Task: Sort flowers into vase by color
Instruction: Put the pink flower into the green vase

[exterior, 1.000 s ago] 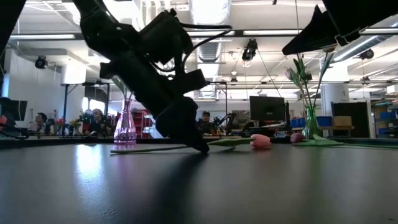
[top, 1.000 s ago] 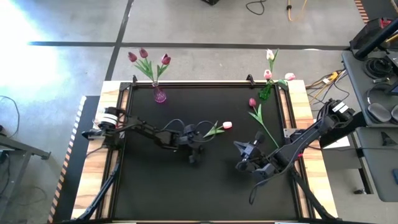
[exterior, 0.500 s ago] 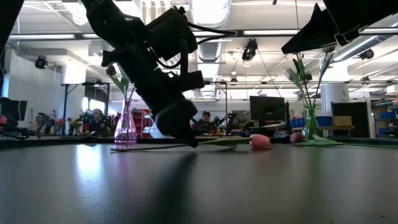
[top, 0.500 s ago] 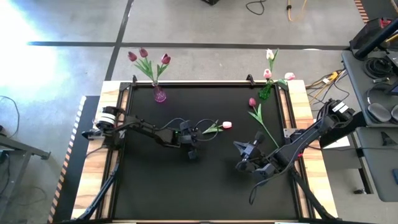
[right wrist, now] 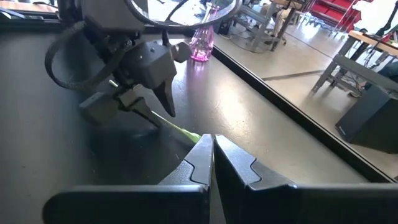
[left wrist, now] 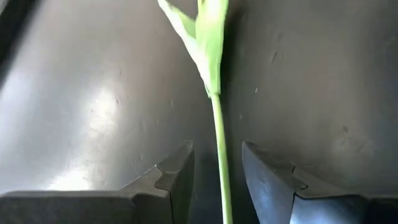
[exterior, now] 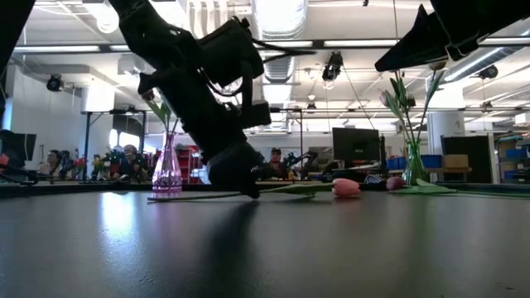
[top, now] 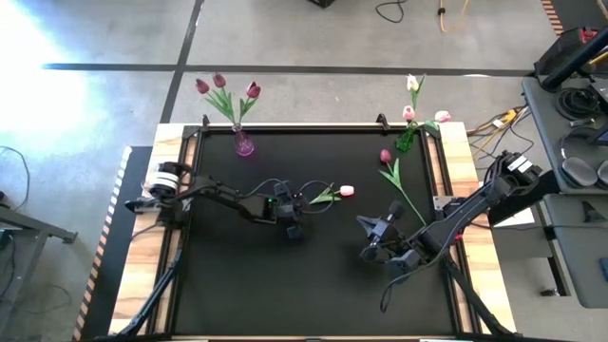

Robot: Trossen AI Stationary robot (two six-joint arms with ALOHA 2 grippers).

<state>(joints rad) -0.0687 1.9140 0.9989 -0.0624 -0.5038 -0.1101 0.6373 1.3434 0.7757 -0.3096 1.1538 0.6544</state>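
Tulip stem (left wrist: 218, 149) straddled by the open left claw (top: 294, 225)

Its pink head (top: 347, 191) lies at two o'clock, cut off in the wrist view; the right claw (right wrist: 212, 163) is shut.

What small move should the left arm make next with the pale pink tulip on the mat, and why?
Probably close the left pincer on the stem. The pale pink tulip lies flat on the mat, its green stem runs between the open fingers, untouched, and the tips are down at the mat. The right pincer waits apart, shut.
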